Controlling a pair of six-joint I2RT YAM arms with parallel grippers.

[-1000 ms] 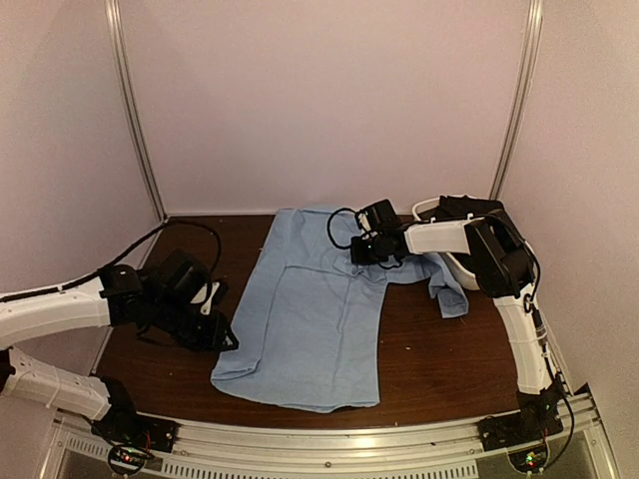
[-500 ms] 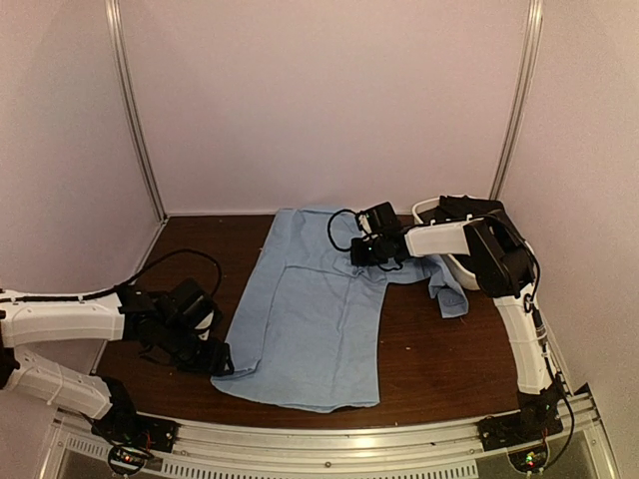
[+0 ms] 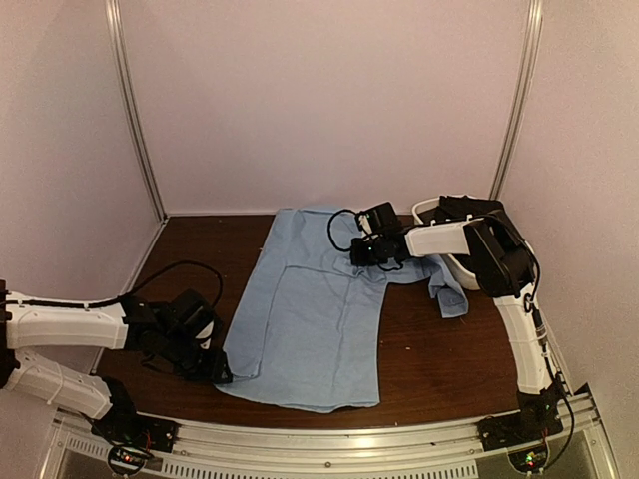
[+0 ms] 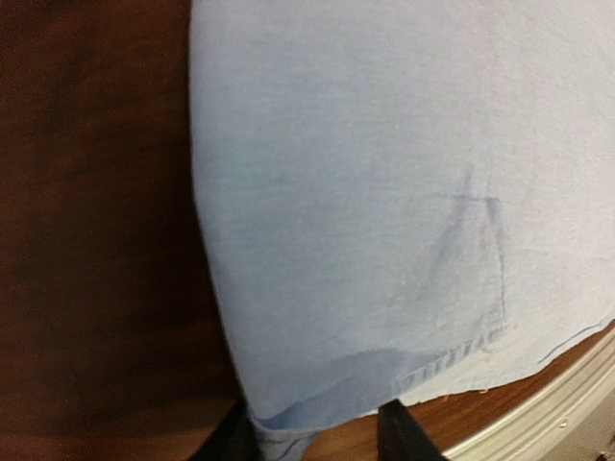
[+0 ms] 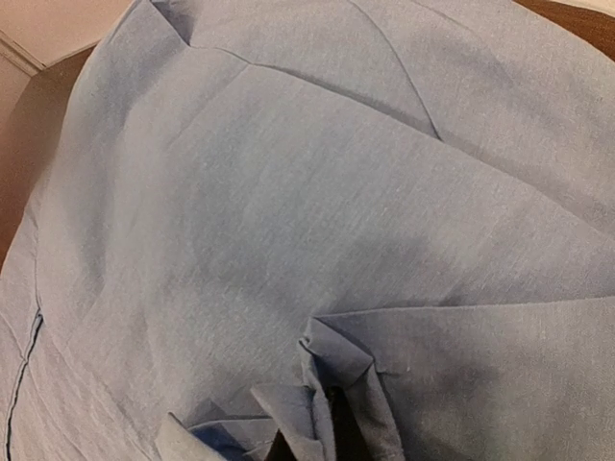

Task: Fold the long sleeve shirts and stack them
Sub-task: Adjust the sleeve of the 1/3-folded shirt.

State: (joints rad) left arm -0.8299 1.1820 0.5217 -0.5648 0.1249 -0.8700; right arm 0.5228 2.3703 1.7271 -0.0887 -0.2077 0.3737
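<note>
Left gripper [image 4: 317,437]: jaws spread, straddling near hem corner of light blue shirt [image 3: 310,319]. Close low against tabletop [image 3: 439,349], catching full hem. Right gripper [image 5: 322,432]: jaws pinching bunched cloth; hold taut.

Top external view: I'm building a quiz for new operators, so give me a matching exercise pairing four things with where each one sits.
Things
1. light blue shirt
2. left gripper
3. right gripper
4. white tub

Places
A. far right corner of the table
B. at the shirt's near left corner
C. spread over the table's middle
D. on the shirt's far right part

Pairs: 1-C, 2-B, 3-D, 4-A
</note>
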